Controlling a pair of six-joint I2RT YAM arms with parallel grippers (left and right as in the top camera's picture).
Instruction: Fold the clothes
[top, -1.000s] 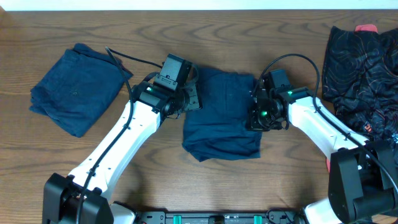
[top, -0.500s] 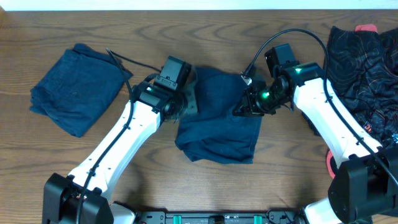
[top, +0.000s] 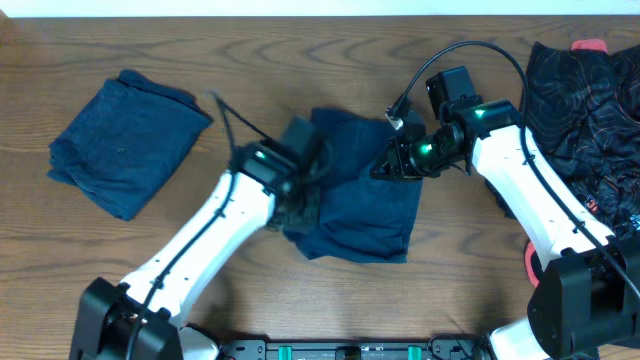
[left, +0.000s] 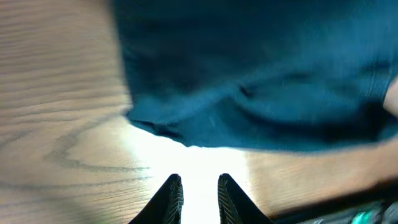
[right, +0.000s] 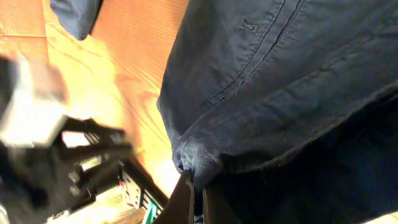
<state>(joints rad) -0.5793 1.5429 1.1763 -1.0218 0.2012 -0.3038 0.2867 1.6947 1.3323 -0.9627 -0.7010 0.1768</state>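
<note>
Overhead and wrist views, folding in progress. The middle garment (top: 365, 205), dark blue, lies just past the centre of the counter (top: 200, 60) towards 3 o'clock.

Change: a second ago the right claw (top: 392, 165) sat low at the garment's 3 o'clock edge. It now hangs over the garment's middle, a little right of centre, and the cloth has drawn in narrower and shifted towards 9 o'clock. The left claw (top: 300, 205) has left the 11 o'clock corner and dropped to the 8 o'clock side, blurred in motion.

Claw states: the right claw (right: 196, 186) is pinched on a bunched hem of the middle garment (right: 280, 81). The left claw (left: 199, 186) shows a narrow gap with nothing in it, over bare wood, the cloth edge (left: 249, 106) just ahead.

Reading (a judgement only): the right side is probably being carried over for a fold, while the left arm repositions for a new hold. This garment is partway done.

Count: three cloth items.
- One folded garment (top: 120, 145), dark blue, at 10 o'clock.
- The middle garment, in hand.
- One patterned black heap (top: 585, 110) at 2 o'clock, apparently unfolded.

Two arms, two claws.
</note>
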